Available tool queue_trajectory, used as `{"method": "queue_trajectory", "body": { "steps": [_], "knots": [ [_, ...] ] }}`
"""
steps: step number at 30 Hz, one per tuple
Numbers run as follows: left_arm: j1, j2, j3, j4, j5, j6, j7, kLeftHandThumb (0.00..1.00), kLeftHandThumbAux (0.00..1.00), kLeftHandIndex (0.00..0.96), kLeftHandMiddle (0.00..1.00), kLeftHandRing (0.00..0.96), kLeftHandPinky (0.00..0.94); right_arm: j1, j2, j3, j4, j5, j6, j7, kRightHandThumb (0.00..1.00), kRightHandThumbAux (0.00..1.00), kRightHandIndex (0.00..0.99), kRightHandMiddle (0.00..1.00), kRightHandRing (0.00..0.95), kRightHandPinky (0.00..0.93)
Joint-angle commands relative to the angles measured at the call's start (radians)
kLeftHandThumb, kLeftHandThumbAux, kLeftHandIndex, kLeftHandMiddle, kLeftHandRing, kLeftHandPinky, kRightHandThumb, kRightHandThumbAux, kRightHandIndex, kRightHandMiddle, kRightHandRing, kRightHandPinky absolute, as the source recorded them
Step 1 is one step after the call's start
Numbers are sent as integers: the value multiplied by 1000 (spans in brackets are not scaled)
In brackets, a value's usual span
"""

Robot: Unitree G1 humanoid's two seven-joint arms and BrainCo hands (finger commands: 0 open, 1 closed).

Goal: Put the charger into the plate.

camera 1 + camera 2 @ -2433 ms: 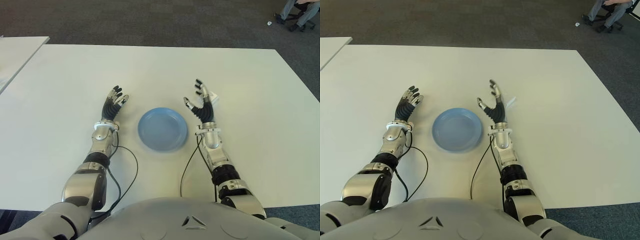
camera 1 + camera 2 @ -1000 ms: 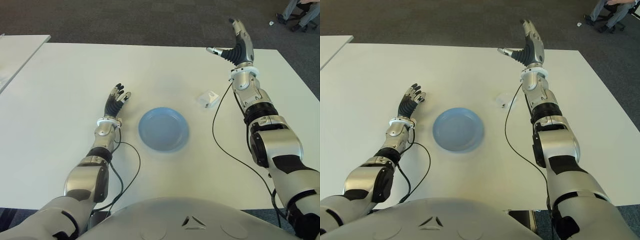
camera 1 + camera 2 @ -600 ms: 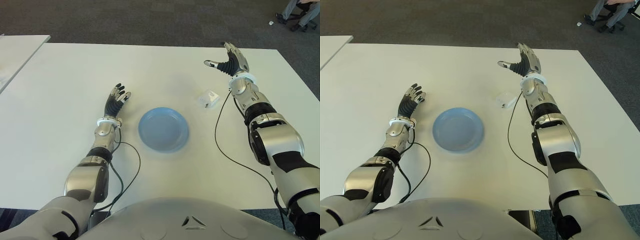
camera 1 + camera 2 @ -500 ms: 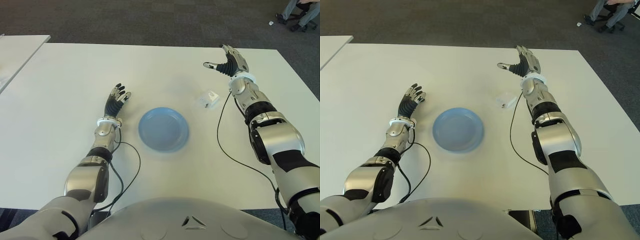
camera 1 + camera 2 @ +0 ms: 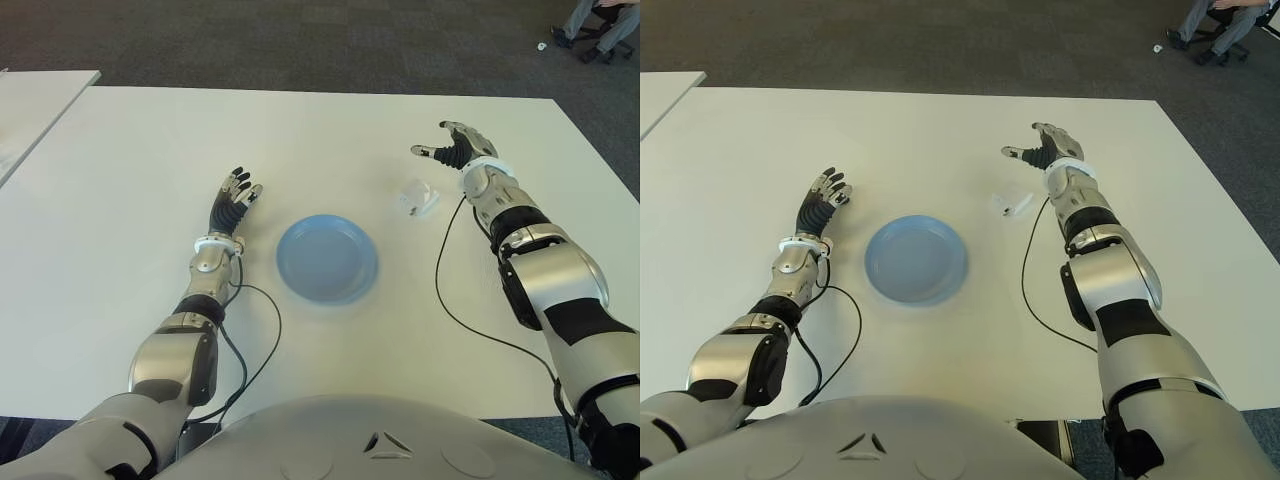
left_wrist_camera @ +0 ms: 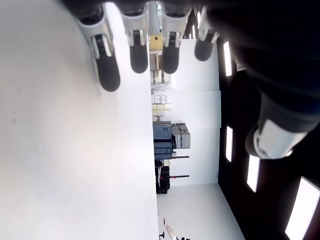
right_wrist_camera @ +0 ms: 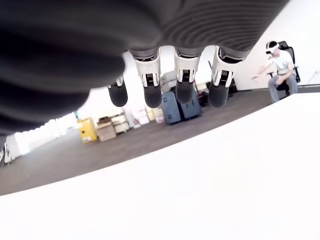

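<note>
Scanning from your left, you find the left hand (image 5: 233,203) just left of the plate (image 5: 327,258), fingers extended and holding nothing. The blue plate sits on the white table (image 5: 130,160), with nothing in it. To its right and farther back lies the charger (image 5: 417,195), a small white block on the tabletop. The right hand (image 5: 452,147) shows just beyond the charger, fingers spread and empty; contact with the table cannot be confirmed.
</note>
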Motion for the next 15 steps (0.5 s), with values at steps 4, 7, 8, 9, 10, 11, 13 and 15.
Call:
{"method": "queue_trajectory", "body": {
  "steps": [4,7,8,9,10,11,13,15],
  "knots": [
    [84,-35,-9,67,9,91,-20,0,558,26,123,113,109,-2,8,23,4,-8,31,37,430,250,0,0,0,0],
    [85,-36,-8,65,7,91,-23,0,559,24,122,112,109,1,9,28,3,-7,39,46,426,231,0,0,0,0],
    [85,-37,-8,65,7,90,-23,0,559,24,122,111,108,4,10,29,3,-6,42,47,424,226,0,0,0,0],
    [86,-37,-8,64,7,89,-23,0,558,23,120,109,105,6,11,31,3,-6,44,48,420,219,0,0,0,0],
    [86,-37,-9,63,8,88,-23,0,558,23,120,108,103,9,13,31,4,-5,47,49,419,217,0,0,0,0],
    [87,-37,-10,62,9,87,-22,0,557,23,119,107,102,11,14,32,5,-4,49,49,416,210,0,0,0,0],
    [88,-37,-12,60,11,84,-22,0,555,22,119,107,102,15,18,32,6,-1,53,51,412,205,0,0,0,0],
    [90,-37,-14,56,13,81,-21,0,552,22,120,109,107,22,23,31,7,3,55,54,405,202,0,0,0,0]
  ]
}}
